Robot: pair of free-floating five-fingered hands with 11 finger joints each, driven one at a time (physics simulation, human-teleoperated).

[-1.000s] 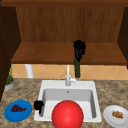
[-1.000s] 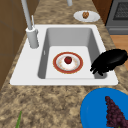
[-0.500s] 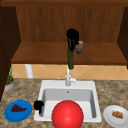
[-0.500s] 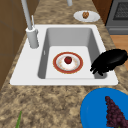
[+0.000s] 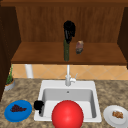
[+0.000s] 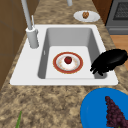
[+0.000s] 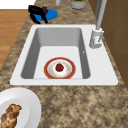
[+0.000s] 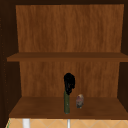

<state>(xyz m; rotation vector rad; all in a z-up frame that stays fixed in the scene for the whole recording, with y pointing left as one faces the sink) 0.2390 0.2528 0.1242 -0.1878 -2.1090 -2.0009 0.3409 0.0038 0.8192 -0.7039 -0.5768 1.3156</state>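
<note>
My right hand hangs over the lower cabinet shelf, fingers curled down round the top of a tall dark green bottle. In the upper view the same hand caps the bottle, whose base is held over the shelf. A small grey-pink object stands just right of the bottle. My left hand floats at the front left corner of the white sink, fingers relaxed; the left side view shows this hand over the sink's front rim.
In the basin lies a red-rimmed plate with a red fruit. A large red round shape fills the sink's front. A blue plate with dark grapes sits left, a white plate with bread right. Faucet at back.
My right hand has shifted well upward and somewhat left, to over the shelf, with the green bottle under it. The left hand has stayed in place.
</note>
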